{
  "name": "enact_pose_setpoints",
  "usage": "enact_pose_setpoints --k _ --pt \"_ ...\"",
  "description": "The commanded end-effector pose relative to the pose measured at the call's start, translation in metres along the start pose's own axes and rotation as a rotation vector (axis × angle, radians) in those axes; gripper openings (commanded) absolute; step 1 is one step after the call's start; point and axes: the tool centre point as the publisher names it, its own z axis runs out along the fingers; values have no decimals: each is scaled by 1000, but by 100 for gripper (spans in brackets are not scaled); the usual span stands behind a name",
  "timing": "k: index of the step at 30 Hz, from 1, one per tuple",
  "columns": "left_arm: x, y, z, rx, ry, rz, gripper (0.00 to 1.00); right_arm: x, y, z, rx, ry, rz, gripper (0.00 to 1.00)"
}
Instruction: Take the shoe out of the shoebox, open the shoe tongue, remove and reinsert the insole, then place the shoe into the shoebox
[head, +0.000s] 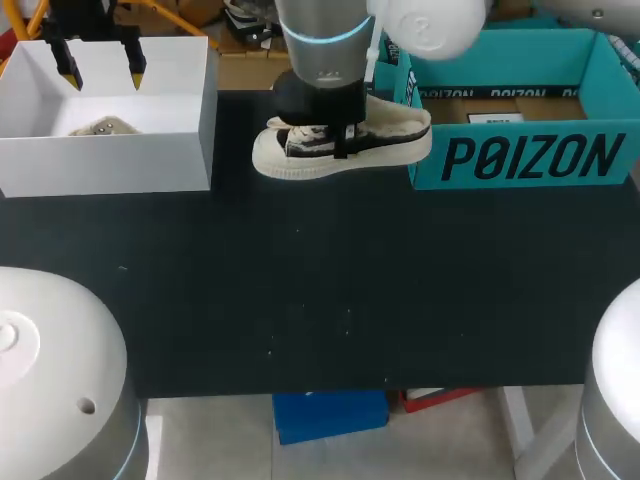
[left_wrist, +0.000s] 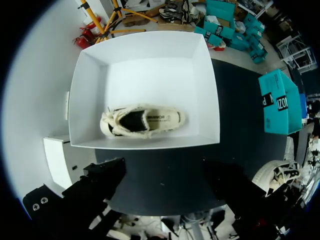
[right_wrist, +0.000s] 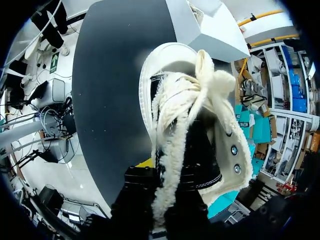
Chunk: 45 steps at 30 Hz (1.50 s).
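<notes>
Gripping fleece-lined cream shoe (head: 400, 140), right gripper (head: 338, 128) clamped, left gripper (head: 101, 62) apart over white box (head: 205, 110)

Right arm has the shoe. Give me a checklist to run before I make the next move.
1. Right jaws shut on the shoe: ok.
2. Left jaws open and empty over the white box: ok.
3. Teal shoebox open: ok.
4. Shoe's heel clear of the teal shoebox's corner: cannot tell.
5. Insole seated inside the shoe: cannot tell.
6. Second shoe out of the way in the white box: ok.
</notes>
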Motion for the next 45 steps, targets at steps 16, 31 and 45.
enact_pose_setpoints --k 16,31,45 --pt "0 0 -1 -2 -2 -1 100 73 66 84 -42 20 6 0" --pt "0 0 -1 -2 -2 -1 100 95 72 138 -102 22 33 0" --pt "0 0 -1 -2 -2 -1 100 105 71 151 -116 22 33 100"
